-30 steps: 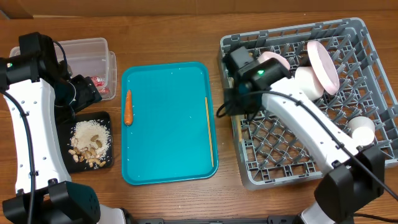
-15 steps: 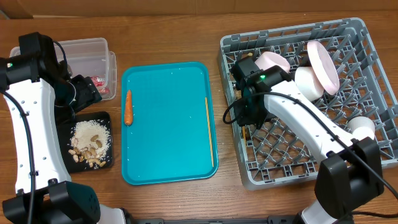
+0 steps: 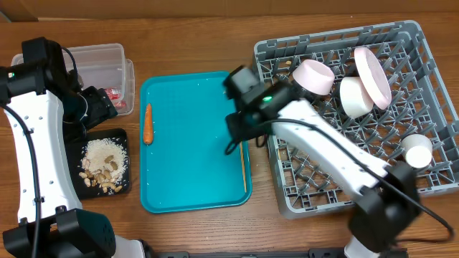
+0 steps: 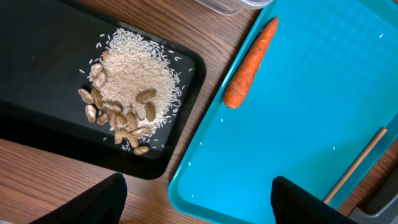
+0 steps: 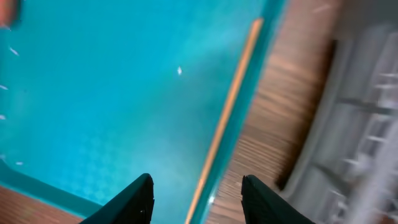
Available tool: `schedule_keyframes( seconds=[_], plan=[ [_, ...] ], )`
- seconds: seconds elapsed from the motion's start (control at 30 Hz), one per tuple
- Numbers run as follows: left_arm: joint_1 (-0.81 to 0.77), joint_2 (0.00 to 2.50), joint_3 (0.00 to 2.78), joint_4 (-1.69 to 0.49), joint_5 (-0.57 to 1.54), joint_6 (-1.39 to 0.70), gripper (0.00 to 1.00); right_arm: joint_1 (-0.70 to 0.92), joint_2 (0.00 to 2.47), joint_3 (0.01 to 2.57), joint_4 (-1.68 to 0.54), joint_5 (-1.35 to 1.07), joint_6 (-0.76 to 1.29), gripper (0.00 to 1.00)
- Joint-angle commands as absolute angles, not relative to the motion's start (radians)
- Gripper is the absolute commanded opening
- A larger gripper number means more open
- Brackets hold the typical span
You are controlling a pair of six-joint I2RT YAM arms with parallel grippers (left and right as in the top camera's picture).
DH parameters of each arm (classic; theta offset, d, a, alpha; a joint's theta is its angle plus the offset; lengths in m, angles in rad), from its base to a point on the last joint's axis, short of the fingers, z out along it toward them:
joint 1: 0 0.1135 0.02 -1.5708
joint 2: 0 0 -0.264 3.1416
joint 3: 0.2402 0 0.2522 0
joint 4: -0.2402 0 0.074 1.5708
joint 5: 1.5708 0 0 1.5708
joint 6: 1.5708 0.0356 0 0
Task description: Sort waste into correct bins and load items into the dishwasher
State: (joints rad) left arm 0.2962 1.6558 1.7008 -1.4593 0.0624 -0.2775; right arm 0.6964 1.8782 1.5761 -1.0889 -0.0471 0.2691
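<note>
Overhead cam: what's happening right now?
Table clearing, partway through. The right gripper hovers open over the chopstick at the teal tray's right edge, not gripping it. The left gripper hangs open by the black tray of food scraps. The carrot lies on the teal tray. A pink bowl, white bowl, plate and cup sit in the grey rack.

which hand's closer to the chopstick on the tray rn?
Right. The right hand hovers over the chopstick; the left hand is off the far side of the tray, past the carrot.
</note>
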Motion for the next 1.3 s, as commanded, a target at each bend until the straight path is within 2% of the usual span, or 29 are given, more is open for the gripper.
schedule_keyframes(
  seconds=[0.0,0.3,1.0,1.03,1.07,1.13,1.17,1.23,1.27],
  plan=[
    [0.299,1.647,1.702,-1.462,0.052,-0.258,0.76,0.708,1.972,1.563,-1.072,-0.047,0.316,0.48],
    [0.299,1.647,1.702,-1.461,0.052,-0.258,0.76,0.708,2.096,1.562,-1.055,-0.062,0.315,0.48],
    [0.299,1.647,1.702,-1.462,0.052,-0.258,0.76,0.708,2.104,1.457,-0.966,-0.084,0.372,0.47],
    [0.299,1.647,1.702,-1.462,0.052,-0.258,0.76,0.708,2.104,1.457,-0.966,-0.084,0.372,0.41],
    [0.299,1.647,1.702,-1.462,0.052,-0.258,0.76,0.708,2.104,1.457,-0.966,-0.084,0.372,0.31],
    [0.299,1.647,1.702,-1.462,0.052,-0.258,0.76,0.708,2.104,1.457,-0.966,-0.084,0.371,0.21],
    [0.299,1.647,1.702,-1.462,0.052,-0.258,0.76,0.708,2.104,1.457,-0.966,-0.085,0.372,0.13],
    [0.299,1.647,1.702,-1.462,0.052,-0.258,0.76,0.708,2.104,1.457,-0.966,-0.091,0.372,0.05],
    [0.299,1.647,1.702,-1.462,0.052,-0.258,0.76,0.708,2.104,1.457,-0.968,-0.094,0.372,0.04]
  ],
)
